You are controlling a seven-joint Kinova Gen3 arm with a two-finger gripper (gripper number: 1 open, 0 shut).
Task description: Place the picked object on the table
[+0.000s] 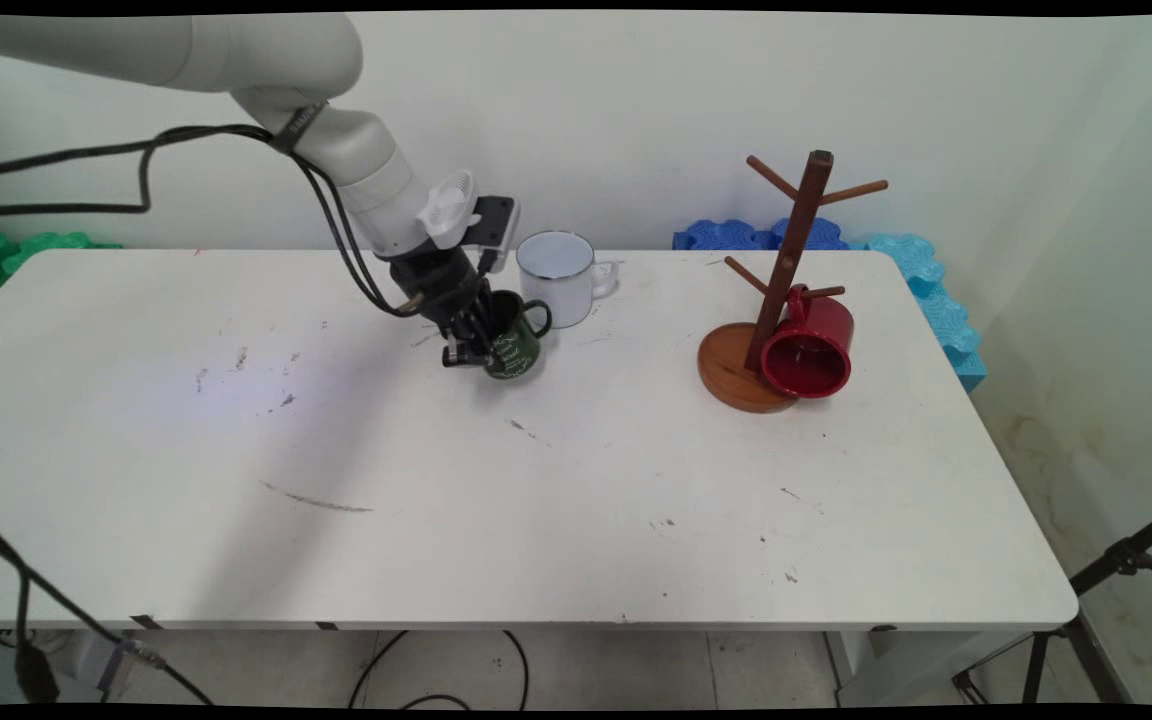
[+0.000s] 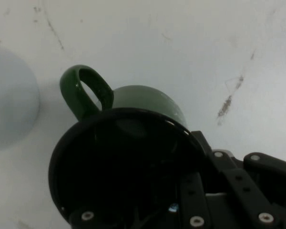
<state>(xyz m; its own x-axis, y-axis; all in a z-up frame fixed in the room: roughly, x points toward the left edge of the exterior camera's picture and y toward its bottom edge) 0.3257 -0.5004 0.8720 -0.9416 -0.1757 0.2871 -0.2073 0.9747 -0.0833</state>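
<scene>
In claw, dark green mug

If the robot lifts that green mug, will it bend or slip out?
The green mug looks hard and glossy, so it probably won't bend but might slip. The hand seems to pinch only its rim, one finger inside, so it could tilt. It looks small, likely light.
</scene>
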